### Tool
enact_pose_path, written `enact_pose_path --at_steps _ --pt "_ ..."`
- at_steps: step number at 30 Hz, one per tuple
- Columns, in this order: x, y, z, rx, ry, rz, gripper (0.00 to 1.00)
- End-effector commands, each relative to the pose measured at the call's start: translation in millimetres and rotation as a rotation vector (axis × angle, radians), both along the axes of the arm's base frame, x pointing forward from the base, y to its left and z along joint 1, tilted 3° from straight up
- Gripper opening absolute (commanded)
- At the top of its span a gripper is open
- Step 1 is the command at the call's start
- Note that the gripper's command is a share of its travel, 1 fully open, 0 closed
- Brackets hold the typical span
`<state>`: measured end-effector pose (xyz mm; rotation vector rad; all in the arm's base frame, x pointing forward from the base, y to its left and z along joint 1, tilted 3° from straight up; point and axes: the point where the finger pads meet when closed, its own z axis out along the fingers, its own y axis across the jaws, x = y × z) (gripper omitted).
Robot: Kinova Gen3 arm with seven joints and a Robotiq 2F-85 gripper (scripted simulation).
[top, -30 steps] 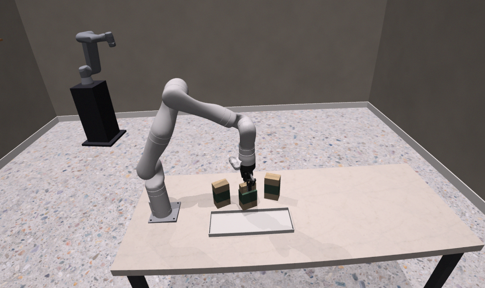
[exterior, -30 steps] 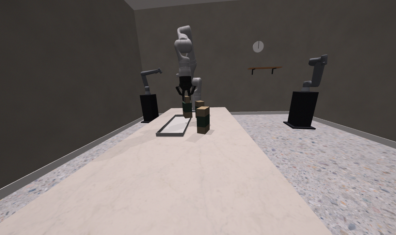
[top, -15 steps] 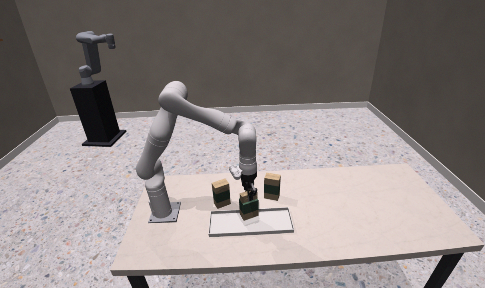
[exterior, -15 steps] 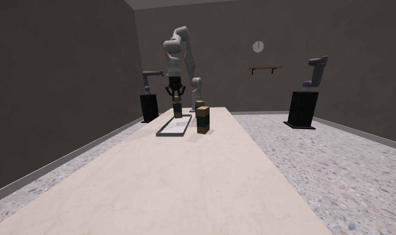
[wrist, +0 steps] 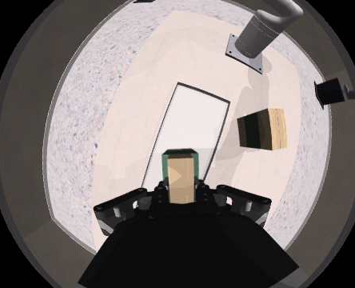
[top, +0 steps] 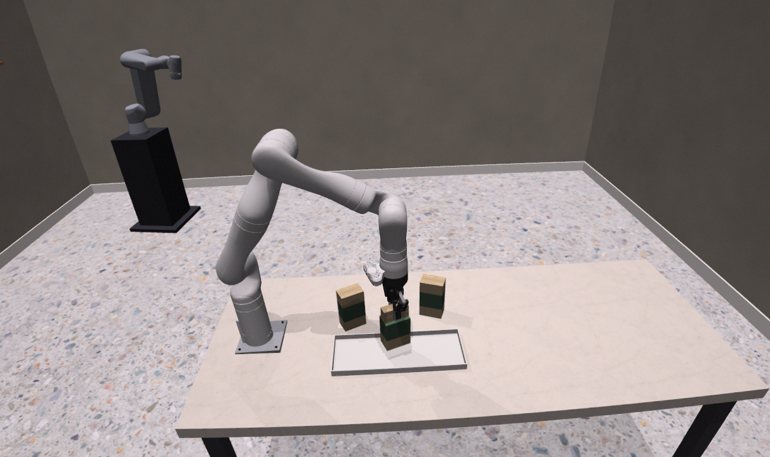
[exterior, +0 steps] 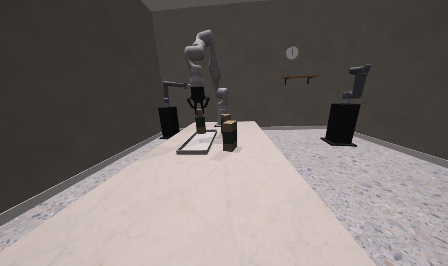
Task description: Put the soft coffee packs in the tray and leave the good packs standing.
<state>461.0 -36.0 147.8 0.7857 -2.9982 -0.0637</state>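
The gripper (top: 398, 310) pinches the middle coffee pack (top: 395, 335) by its top, hanging just above the tray (top: 341, 372). Best lowered straight until it rests inside the rim, then released gently.

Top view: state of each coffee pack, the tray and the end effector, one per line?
Middle coffee pack: upright, gripped at its top, held over the tray, apparently not set down.
Left coffee pack: standing on the table behind the tray.
Right coffee pack: standing likewise.
Tray: nothing resting in it.
End effector: shut on the middle pack.
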Motion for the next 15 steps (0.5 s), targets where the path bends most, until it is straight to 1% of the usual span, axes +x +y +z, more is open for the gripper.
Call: enact_pose_path --at_steps 1,7,15 --pt "0 0 0.4 0.000 -0.002 0.000 0.25" --pt "0 0 -3.9 0.000 -0.002 0.000 0.25" --pt "-1 1 -20.3 0.000 -0.002 0.000 0.25"
